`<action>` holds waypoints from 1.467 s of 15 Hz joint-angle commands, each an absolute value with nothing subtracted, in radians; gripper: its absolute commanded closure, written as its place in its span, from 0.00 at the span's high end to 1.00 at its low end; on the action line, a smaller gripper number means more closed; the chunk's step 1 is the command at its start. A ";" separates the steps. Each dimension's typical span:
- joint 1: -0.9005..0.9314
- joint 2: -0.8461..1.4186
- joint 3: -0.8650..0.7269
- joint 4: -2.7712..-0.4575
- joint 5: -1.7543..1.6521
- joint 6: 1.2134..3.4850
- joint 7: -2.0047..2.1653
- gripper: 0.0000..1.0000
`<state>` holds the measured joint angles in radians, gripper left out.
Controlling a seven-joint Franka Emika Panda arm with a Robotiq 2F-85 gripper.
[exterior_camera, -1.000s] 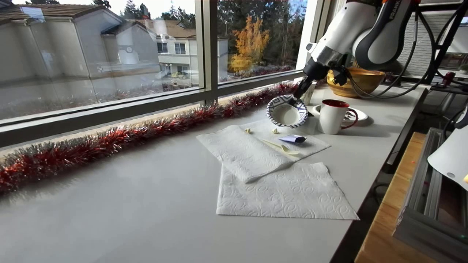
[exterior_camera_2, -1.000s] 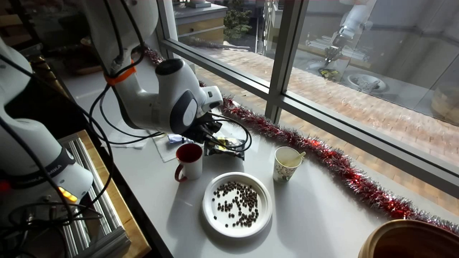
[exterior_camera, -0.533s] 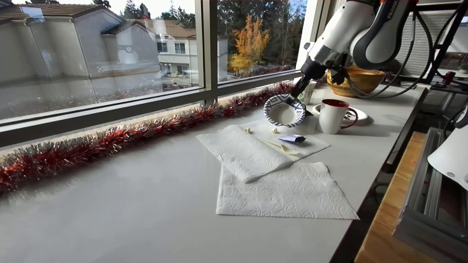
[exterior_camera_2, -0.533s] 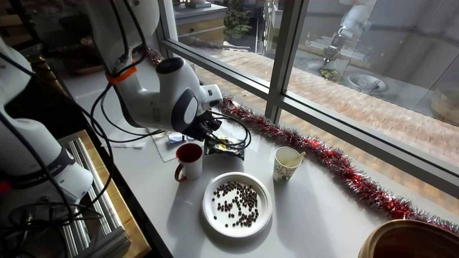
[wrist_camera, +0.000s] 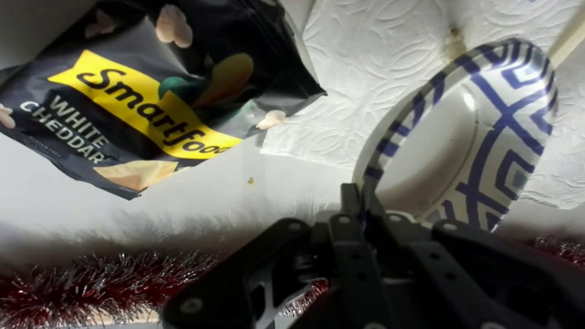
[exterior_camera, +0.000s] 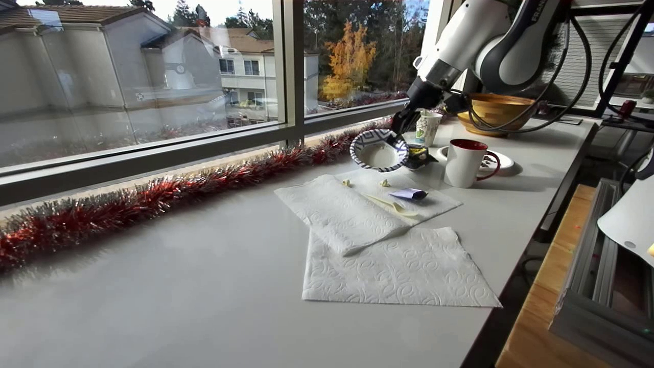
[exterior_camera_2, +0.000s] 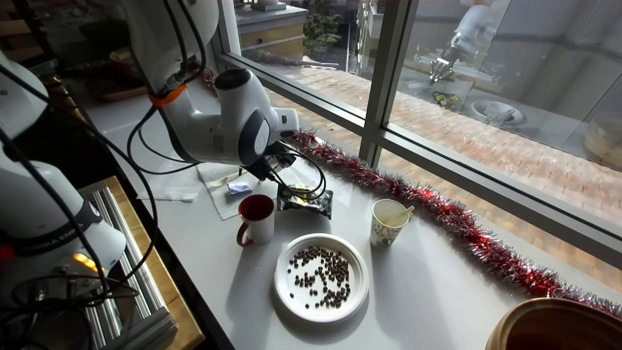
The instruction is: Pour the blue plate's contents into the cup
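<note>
My gripper (exterior_camera: 396, 137) is shut on the rim of the blue plate (exterior_camera: 377, 154), a small bowl with a blue-and-white pattern. It holds the bowl tilted above the table, and the inside faces an exterior view. In the wrist view the gripper (wrist_camera: 362, 198) pinches the near rim of the blue plate (wrist_camera: 491, 137); no contents show in the visible inside. In an exterior view the arm hides the bowl. The cup, a white mug with a red inside and red handle, stands upright in both exterior views (exterior_camera: 459, 167) (exterior_camera_2: 262, 227), apart from the bowl.
A black snack bag (exterior_camera_2: 306, 203) lies beside the mug. A white plate (exterior_camera_2: 360, 296) with dark beans and a paper cup (exterior_camera_2: 386, 229) stand nearby. Paper towels (exterior_camera: 398, 271) hold a purple wrapper (exterior_camera: 407, 194) and a spoon. Tinsel (exterior_camera: 204, 197) lines the window; a golden-brown bowl (exterior_camera: 498, 115) stands behind.
The gripper and the held bowl have moved left in an exterior view, away from the mug, and slightly up. The snack bag and paper cup show more fully there. The mug has not moved.
</note>
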<state>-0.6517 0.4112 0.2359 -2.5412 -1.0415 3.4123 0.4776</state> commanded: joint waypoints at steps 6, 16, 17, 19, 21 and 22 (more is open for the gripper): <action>-1.018 0.618 0.615 -2.391 -0.996 3.257 0.679 0.02; -1.245 0.856 0.881 -2.246 -0.876 2.983 0.575 0.02; -1.240 0.863 0.878 -2.235 -0.875 2.965 0.569 0.02; -1.166 0.821 0.823 -2.246 -0.651 2.997 0.402 0.02; -1.140 0.816 0.815 -2.248 -0.483 2.992 0.249 0.02; -1.124 0.807 0.809 -2.252 -0.402 2.986 0.170 0.02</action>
